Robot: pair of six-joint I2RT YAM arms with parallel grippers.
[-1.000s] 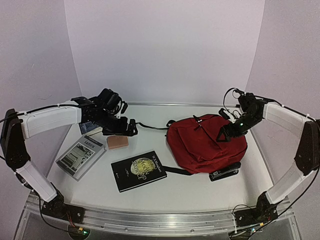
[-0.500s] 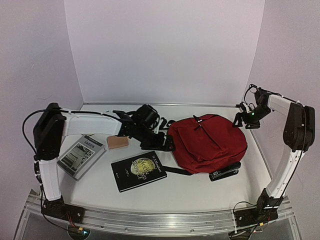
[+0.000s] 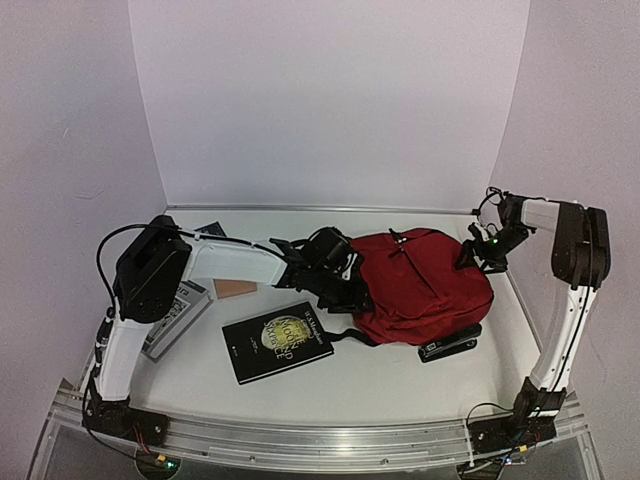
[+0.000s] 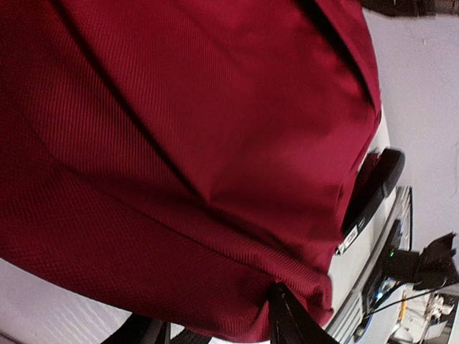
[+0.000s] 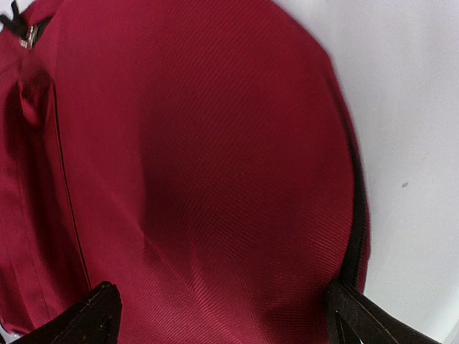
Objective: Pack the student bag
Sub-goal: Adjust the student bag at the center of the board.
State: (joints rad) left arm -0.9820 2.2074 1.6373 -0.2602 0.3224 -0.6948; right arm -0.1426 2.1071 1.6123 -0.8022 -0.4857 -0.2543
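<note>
"Where is the red student bag [image 3: 425, 285]?"

"Lying flat on the white table [image 3: 400, 385], over to the right. A black stapler [image 3: 448, 346] sits right against its near edge. A black book [image 3: 277, 340] lies near its left side."

"And the claws?"

"The right gripper [image 3: 478, 256] is at the bag's far right side, fingers [image 5: 97, 315] spread wide. The left gripper [image 3: 345, 288] is at the bag's left edge. I see only one finger [image 4: 290, 322] clearly, so I can't tell."

Overhead from behind — both wrist views close on the student bag [image 3: 430, 285].
</note>
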